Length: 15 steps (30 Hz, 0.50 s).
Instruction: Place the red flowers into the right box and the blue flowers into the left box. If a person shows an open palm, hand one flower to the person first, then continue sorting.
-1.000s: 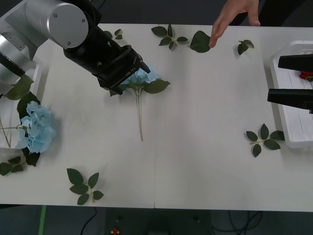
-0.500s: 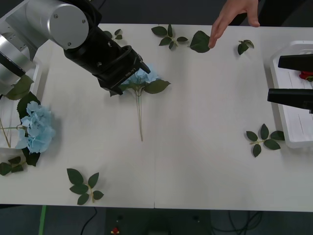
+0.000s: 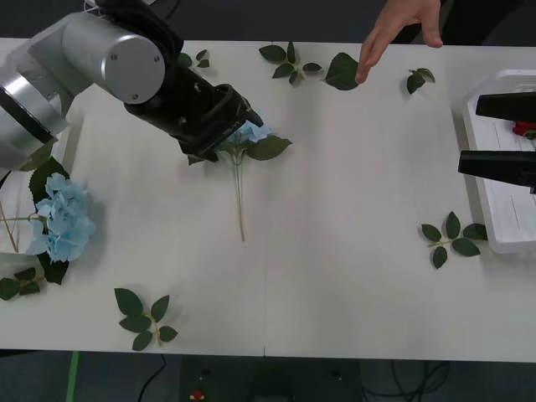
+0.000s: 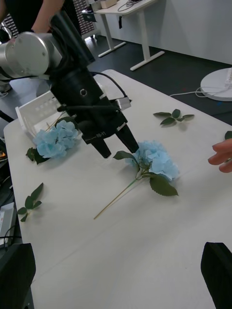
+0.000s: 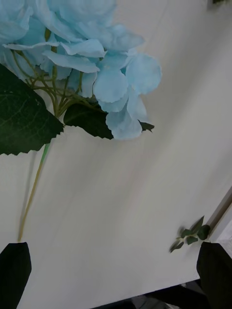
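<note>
Right now the left gripper (image 3: 243, 126) is hanging just above a blue hydrangea (image 3: 249, 132) lying on the white table (image 3: 335, 251), its black fingers (image 4: 129, 140) spread wide and off to the left of the flower's head without closing on anything. The stem (image 3: 239, 197) is trailing toward the robot, flat on the surface. A second blue hydrangea (image 3: 60, 218) is lying at the table's left edge beside the left box (image 3: 50, 180), which is mostly hidden under the arm. The right gripper (image 3: 498, 134) is waiting, open, over the right box (image 3: 502, 213), where a bit of red (image 3: 525, 128) is peeking out. A person's hand (image 3: 400, 29) is reaching over the far edge, fingers pointing down near a loose leaf (image 3: 342, 71); I cannot tell whether it is offering an open palm. The risk from here, as I judge it, is twofold: closing on the fluffy petals instead of the thin stem could let the flower slip or crush the head, and carrying it straight to the left box could skip a handover if that hand is in fact asking for one. The leaf sprigs (image 3: 142, 318) scattered around are also inviting a mistaken grab.
</note>
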{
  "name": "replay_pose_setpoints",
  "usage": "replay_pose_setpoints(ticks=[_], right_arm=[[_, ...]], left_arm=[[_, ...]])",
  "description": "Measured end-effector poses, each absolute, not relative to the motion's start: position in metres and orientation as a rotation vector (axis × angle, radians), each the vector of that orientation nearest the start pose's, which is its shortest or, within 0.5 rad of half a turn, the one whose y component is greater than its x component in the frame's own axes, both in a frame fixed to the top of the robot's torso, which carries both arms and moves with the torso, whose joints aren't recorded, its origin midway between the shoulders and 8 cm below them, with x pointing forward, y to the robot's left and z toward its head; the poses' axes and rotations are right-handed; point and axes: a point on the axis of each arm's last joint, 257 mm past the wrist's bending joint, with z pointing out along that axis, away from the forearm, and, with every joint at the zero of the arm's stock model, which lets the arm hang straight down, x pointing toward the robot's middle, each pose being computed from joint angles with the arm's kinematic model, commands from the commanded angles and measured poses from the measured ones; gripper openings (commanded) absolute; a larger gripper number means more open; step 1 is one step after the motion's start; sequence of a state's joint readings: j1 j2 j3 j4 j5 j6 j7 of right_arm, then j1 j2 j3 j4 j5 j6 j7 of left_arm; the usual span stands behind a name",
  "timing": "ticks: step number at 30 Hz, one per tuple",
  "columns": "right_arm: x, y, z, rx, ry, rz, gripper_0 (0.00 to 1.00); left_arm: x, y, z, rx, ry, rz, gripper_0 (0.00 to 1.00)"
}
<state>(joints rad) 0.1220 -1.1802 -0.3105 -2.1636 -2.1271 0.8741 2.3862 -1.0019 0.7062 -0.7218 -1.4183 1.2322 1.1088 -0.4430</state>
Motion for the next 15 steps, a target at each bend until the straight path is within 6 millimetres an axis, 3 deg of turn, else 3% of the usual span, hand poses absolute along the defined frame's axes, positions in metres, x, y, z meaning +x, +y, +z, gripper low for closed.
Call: replay_pose_setpoints(ticks=[7, 11, 15], right_arm=[[0.368, -0.195, -0.006, -0.98, 1.637, 0.675, 1.0], [0.367, -0.195, -0.006, -0.979, 1.636, 0.679, 1.0], [0.367, -0.195, -0.005, -0.978, 1.636, 0.681, 1.0]], left_arm=[[0.558, 0.09, -0.232, -0.466, 2.656, -0.682, 1.0], [0.56, 0.103, -0.243, -0.279, 2.671, -0.596, 1.0], [0.563, 0.109, -0.245, -0.23, 2.671, -0.571, 1.0]])
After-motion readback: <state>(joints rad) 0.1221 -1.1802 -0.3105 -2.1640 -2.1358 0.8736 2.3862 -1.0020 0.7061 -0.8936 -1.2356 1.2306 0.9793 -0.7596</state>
